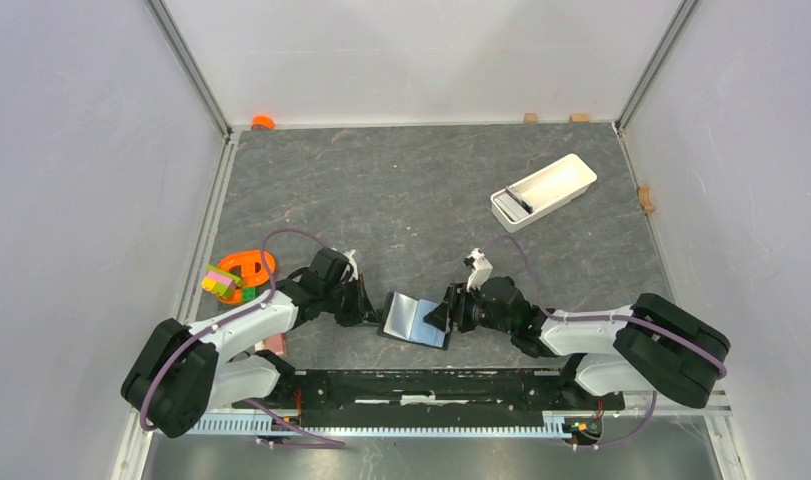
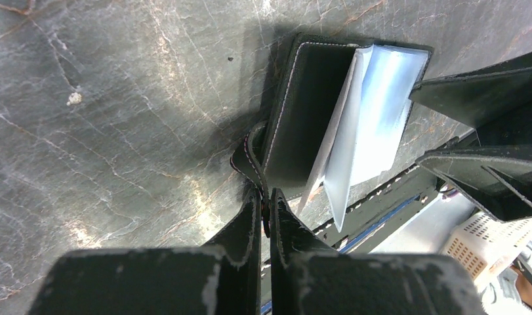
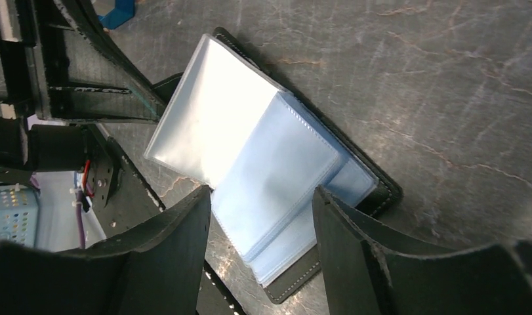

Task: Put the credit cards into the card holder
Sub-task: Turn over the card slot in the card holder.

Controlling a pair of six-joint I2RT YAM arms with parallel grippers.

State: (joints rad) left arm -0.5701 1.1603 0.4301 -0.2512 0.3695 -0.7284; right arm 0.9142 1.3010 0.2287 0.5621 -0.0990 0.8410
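While one white tray (image 1: 543, 191) lies well beyond the card holder (image 1: 415, 320) to its right and an orange toy (image 1: 245, 268) sits off its left, both grippers crowd its edges. It is one black wallet, open flat — clear sleeves (image 3: 250, 131) fanned up. The left gripper (image 2: 266, 195) pinches its snap tab (image 2: 248, 156); the right gripper (image 3: 263, 193) gapes wide, straddling the sleeves.

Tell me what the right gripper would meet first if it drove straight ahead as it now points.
Most likely the clear plastic sleeves of the open black leather-like card holder, lying between the right gripper's open fingers. Past them stands the left gripper, pinching the holder's tab; depth is uncertain.
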